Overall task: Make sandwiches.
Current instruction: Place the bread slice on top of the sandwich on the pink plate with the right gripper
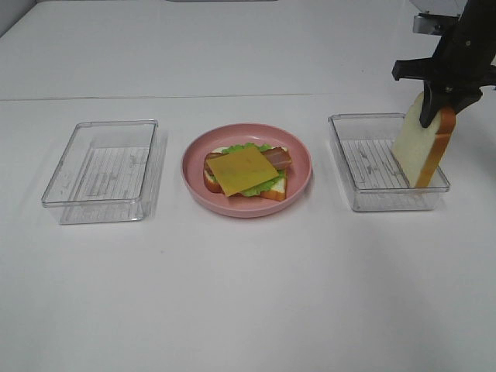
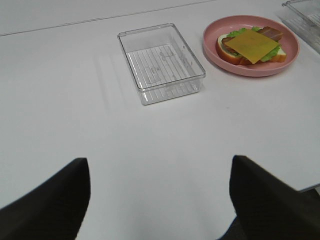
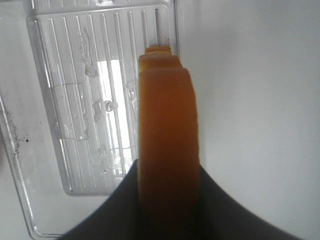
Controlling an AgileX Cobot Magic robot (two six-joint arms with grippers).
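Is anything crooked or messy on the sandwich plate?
A little. On the pink plate, the cheese square sits turned cornerwise on the sandwich, with lettuce and bacon poking out. Nothing is spilled.

The pink plate (image 1: 299,180) looks like smooth, faintly glossy plastic; the two trays (image 1: 99,171) (image 1: 381,172) flanking it are clear ribbed plastic, the right one scuffed; the bread slice (image 1: 421,144) above that tray looks matt and foam-like; the tabletop (image 1: 248,294) is matt white.
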